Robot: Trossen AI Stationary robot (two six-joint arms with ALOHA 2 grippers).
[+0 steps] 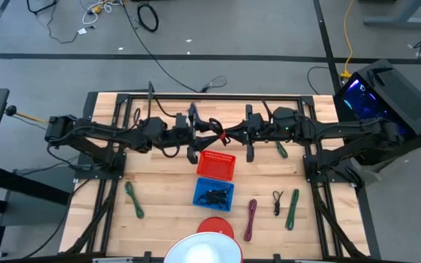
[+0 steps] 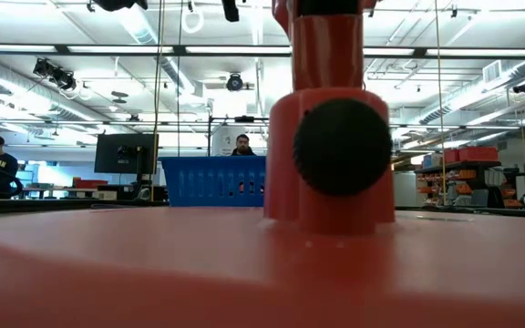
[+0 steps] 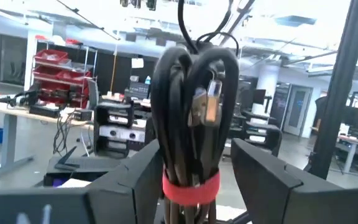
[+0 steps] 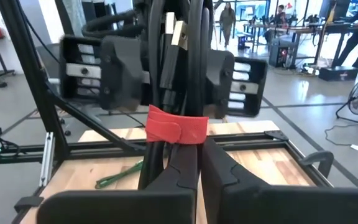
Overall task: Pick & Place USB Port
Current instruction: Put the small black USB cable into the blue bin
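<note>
Cable bundle (image 4: 178, 93) with the red strap hangs up high between both arms, above the bench (image 1: 167, 208). Right claw (image 4: 199, 163) pinches it tight. Left claw (image 3: 191, 168) stands partly open around it.

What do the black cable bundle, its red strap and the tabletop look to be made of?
Cable bundle: black rubbery or plastic sheath, slightly glossy, with shiny metal plugs. Red strap: probably matte fabric hook-and-loop, its overlapping end showing. Tabletop: pale wood, with visible plank seams and grain.

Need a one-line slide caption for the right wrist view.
Right gripper shut on black cable bundle at its red strap, facing the left gripper.
</note>
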